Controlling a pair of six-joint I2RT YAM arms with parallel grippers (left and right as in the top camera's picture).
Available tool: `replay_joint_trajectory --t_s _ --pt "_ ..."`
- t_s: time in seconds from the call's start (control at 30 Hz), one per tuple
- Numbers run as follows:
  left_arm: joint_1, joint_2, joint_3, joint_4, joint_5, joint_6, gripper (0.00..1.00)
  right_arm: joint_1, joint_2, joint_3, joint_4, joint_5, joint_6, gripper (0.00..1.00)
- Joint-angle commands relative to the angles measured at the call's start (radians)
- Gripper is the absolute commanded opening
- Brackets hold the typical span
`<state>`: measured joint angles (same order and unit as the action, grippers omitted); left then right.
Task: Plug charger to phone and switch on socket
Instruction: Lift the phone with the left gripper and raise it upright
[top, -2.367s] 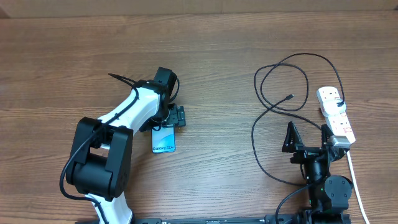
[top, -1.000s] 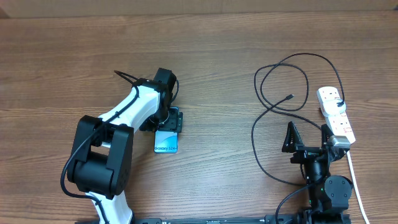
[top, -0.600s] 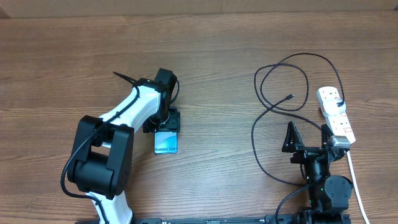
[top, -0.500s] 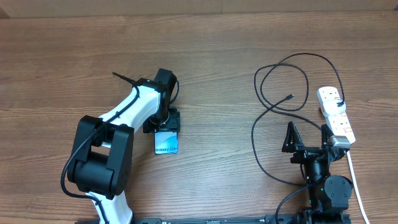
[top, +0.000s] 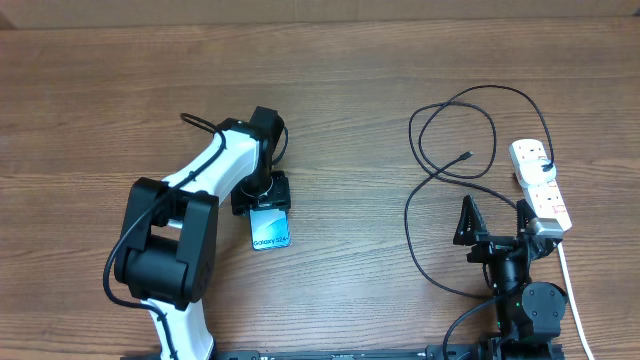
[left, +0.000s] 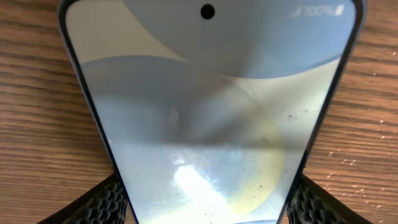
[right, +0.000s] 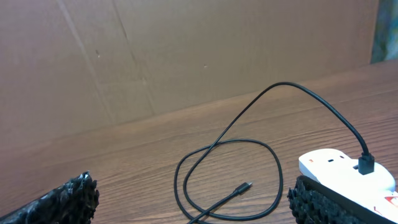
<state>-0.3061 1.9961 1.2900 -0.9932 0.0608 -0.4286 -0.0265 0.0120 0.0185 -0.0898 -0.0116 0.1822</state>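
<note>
**Left gripper pinches the phone; right gripper stands spread beside the cable**

On the brown wood-grain table (top: 350, 80), the left gripper (left: 205, 208) has its two black textured fingers (left: 99, 202) pressed against the long edges of the slim, black-edged smartphone (left: 208, 124). The smartphone's lit pale-blue screen faces up. Seen from overhead, the smartphone sits left of the table's centre, with its "Galaxy S24+" end pointing toward the robot's base. Whether it rests on the wood or is raised off it cannot be told.

The right gripper (top: 494, 222) is well apart from it on the table's right side. Its jaws are wide apart and hold nothing.

The long thin black charger cable (top: 410, 130) lies in loose loops just ahead of the right gripper. Its small black connector tip (right: 244, 186) lies free on the wood inside a loop. The cable's other end is plugged into the small white plastic power strip (top: 541, 187), which sits at the right edge. From the strip a thick white cord (top: 568, 290) runs back toward the arm's base.
</note>
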Motion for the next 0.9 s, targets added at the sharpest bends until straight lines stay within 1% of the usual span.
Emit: replay_joint_trajectory --t_s 0.0,0.27,0.43,0.87 --pt "-0.007 0.077 0.016 -0.019 0.071 -0.025 0.62 -0.005 -0.009 -0.011 0.006 0.0 -0.008 1.0" --pt "-0.007 0.077 0.084 -0.074 0.084 -0.025 0.61 -0.005 -0.009 -0.011 0.006 0.0 -0.008 1.0" --pt "-0.007 0.077 0.1 -0.08 0.098 -0.025 0.58 -0.005 -0.009 -0.011 0.006 0.0 -0.008 1.0" --pt "-0.006 0.077 0.148 -0.124 0.098 -0.025 0.58 -0.005 -0.009 -0.011 0.006 0.0 -0.008 1.0"
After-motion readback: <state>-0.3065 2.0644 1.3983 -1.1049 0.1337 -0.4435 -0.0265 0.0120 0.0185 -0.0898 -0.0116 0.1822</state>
